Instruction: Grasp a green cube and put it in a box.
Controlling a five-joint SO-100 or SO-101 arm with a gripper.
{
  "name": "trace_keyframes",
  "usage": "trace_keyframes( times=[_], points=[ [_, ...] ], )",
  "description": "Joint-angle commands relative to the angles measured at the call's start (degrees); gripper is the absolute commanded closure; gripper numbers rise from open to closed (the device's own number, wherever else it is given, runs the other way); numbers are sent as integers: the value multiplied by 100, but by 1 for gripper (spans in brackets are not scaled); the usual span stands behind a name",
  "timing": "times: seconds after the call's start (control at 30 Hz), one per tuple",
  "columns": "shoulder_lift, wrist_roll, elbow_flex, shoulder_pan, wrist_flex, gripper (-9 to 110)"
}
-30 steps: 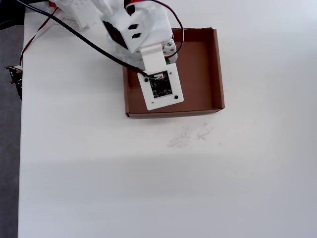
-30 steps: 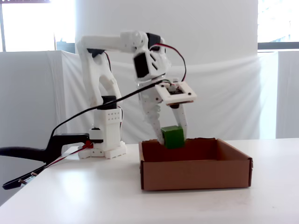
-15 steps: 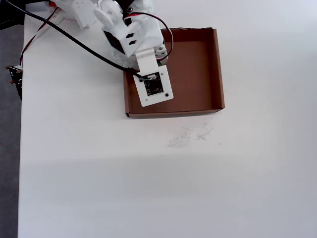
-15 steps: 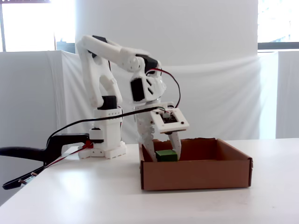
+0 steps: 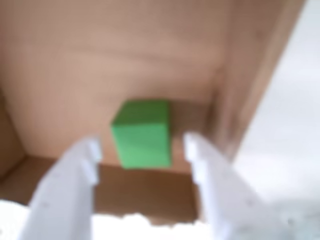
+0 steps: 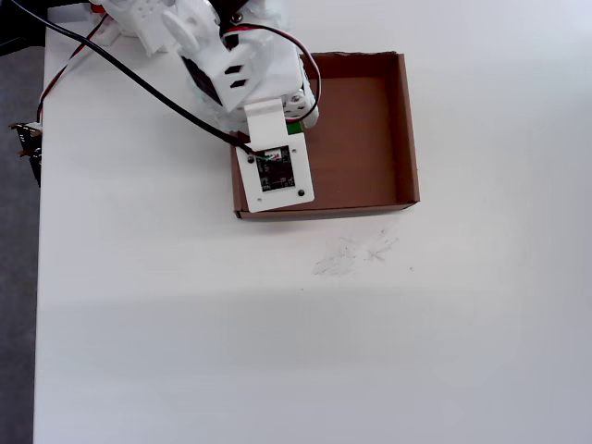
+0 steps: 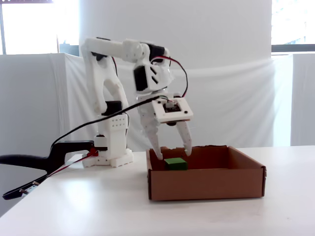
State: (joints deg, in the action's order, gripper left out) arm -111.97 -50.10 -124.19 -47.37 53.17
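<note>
The green cube (image 5: 142, 132) rests on the floor of the brown cardboard box (image 5: 100, 60), close to one wall. My gripper (image 5: 142, 145) is open, with its white fingers (image 5: 75, 190) spread on either side of the cube and not touching it. In the fixed view the gripper (image 7: 173, 153) hangs over the box (image 7: 206, 182) with its tips just above the cube (image 7: 175, 163). In the overhead view the wrist hides the gripper, and only a sliver of the cube (image 6: 294, 128) shows at the left side of the box (image 6: 408, 129).
The arm's base (image 7: 110, 147) stands behind the box to the left in the fixed view. A black clamp (image 7: 29, 162) and cables lie at the table's left edge. Faint pencil marks (image 6: 356, 252) lie on the white table below the box in the overhead view.
</note>
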Motion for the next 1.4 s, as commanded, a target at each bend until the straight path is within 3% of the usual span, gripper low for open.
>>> trace_keyframes(
  times=[0.0, 0.17, 0.43, 0.6, 0.83, 1.37],
  points=[
    [-466, -79, 642, 378, 439, 77],
    [-1239, -826, 721, 1345, 914, 77],
    [-2487, -1934, -281, 2962, 721, 80],
    [-3305, -2162, -1424, 3340, 202, 80],
    [-4983, -2865, -3041, 3876, 369, 80],
    [-7014, -3155, -4588, 4087, 1020, 82]
  ],
)
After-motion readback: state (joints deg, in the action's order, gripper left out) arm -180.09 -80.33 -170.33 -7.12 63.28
